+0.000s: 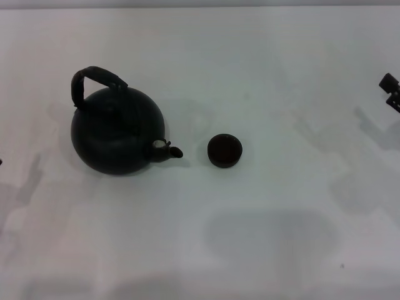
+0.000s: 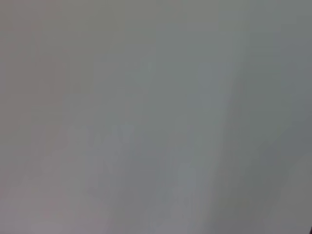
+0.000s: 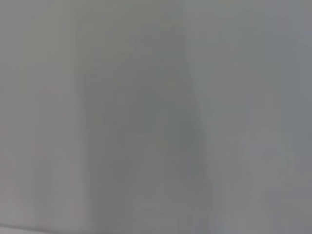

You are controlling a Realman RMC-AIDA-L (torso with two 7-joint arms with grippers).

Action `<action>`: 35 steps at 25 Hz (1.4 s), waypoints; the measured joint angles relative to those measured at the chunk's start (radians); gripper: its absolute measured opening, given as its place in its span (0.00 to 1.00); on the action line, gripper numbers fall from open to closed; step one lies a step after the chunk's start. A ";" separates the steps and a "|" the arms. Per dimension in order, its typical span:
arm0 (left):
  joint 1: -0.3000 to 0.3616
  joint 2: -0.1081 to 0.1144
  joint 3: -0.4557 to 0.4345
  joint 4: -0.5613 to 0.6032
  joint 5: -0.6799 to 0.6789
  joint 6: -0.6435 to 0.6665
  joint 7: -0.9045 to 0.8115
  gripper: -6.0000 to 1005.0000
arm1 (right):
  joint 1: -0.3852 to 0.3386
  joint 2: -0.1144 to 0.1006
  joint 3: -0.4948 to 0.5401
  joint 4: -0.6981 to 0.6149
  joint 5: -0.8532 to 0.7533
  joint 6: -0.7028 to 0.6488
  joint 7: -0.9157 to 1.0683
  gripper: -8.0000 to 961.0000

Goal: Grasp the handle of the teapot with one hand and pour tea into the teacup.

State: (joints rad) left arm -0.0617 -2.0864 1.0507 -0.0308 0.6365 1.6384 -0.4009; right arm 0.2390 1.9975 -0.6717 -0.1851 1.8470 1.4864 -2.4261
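In the head view the round matte-black teapot (image 1: 116,132) stands on the white table (image 1: 262,237), left of the middle. Its wrapped dark handle (image 1: 95,77) arches over the top and its short spout (image 1: 167,150) points right. The small dark teacup (image 1: 224,150) sits just right of the spout, apart from it. Only a black tip of my right gripper (image 1: 392,89) shows at the right edge, far from the cup. My left gripper is almost out of view at the left edge. Both wrist views show only bare white surface.
The table's far edge (image 1: 200,6) runs along the top of the head view. Soft shadows lie on the tabletop in front of the cup and at both sides.
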 joint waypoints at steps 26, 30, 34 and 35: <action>0.020 0.005 -0.002 0.009 -0.051 0.063 0.014 0.88 | 0.014 0.004 0.011 0.013 0.051 -0.015 -0.016 0.86; 0.020 0.003 -0.001 0.007 -0.051 0.065 0.014 0.88 | 0.016 0.004 0.011 0.017 0.051 -0.016 -0.025 0.86; 0.022 0.002 -0.001 0.003 -0.052 0.066 0.014 0.88 | 0.018 0.004 0.010 0.017 0.051 -0.015 -0.025 0.86; 0.022 0.002 -0.001 0.003 -0.052 0.066 0.014 0.88 | 0.018 0.004 0.010 0.017 0.051 -0.015 -0.025 0.86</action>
State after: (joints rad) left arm -0.0398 -2.0847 1.0493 -0.0282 0.5844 1.7041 -0.3865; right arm 0.2565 2.0019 -0.6612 -0.1683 1.8976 1.4713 -2.4512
